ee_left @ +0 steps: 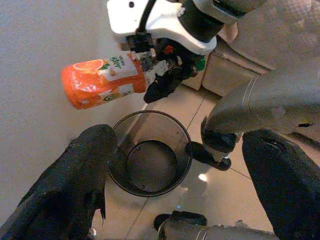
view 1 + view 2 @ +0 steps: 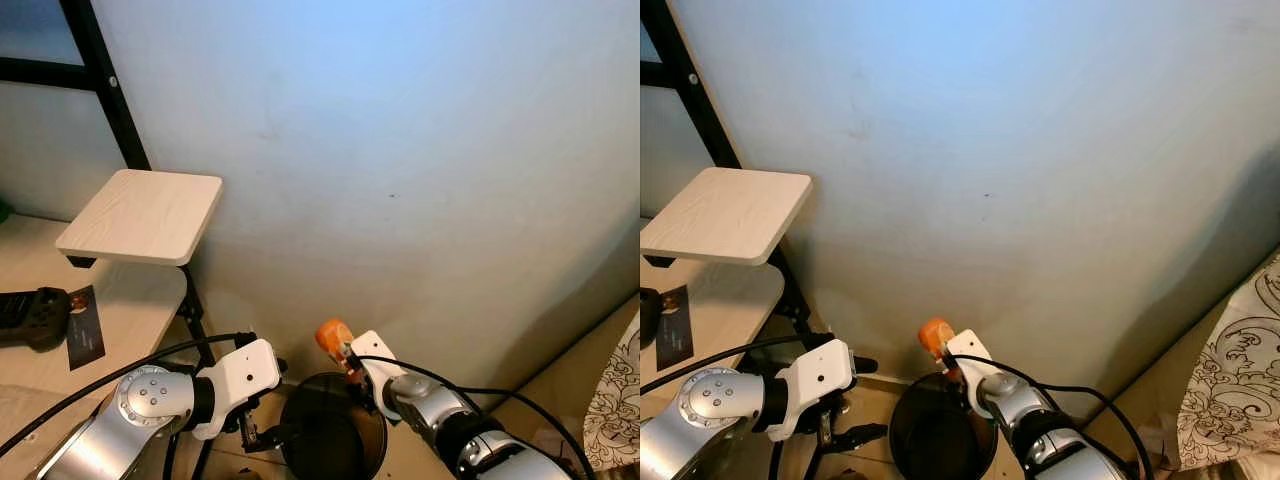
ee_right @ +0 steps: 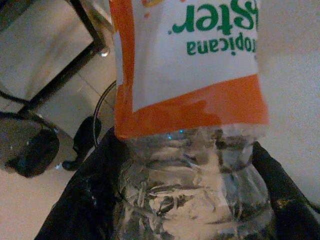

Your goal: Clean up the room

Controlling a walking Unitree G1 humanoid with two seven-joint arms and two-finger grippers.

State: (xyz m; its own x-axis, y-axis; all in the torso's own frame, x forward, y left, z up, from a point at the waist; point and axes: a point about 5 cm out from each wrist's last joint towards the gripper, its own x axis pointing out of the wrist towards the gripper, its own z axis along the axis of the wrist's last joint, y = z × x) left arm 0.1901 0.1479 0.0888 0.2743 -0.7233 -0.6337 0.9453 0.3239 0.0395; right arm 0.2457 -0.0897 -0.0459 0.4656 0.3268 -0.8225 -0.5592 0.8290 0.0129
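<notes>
Right gripper: my right gripper [image 1: 162, 75] is clamped on the clear end of the bottle, a black finger [image 3: 85, 200] on each side of the plastic.
Bottle: the bottle [image 1: 102, 80] is clear crumpled plastic with an orange and white Tropicana label; it lies nearly level, held out over the far rim of the bin and close to the wall.
Right arm: my right arm [image 2: 470, 430] reaches forward from the lower right, its white wrist housing just behind the bottle and a black cable looping off it.
Bin: the round black bin [image 2: 372, 452] stands on the tiled floor against the wall, directly under the bottle, its dark inside showing.
Left gripper: my left gripper [image 1: 180, 180] hangs beside the bin's left side with its two fingers spread wide and nothing between them.
Left arm: my left arm [image 2: 150, 405] is bent across from the lower left.
Surroundings: a pale wooden shelf [image 2: 145, 215] on a black frame [image 2: 105, 85] stands well to the left, by the plain wall [image 2: 400, 150].
</notes>
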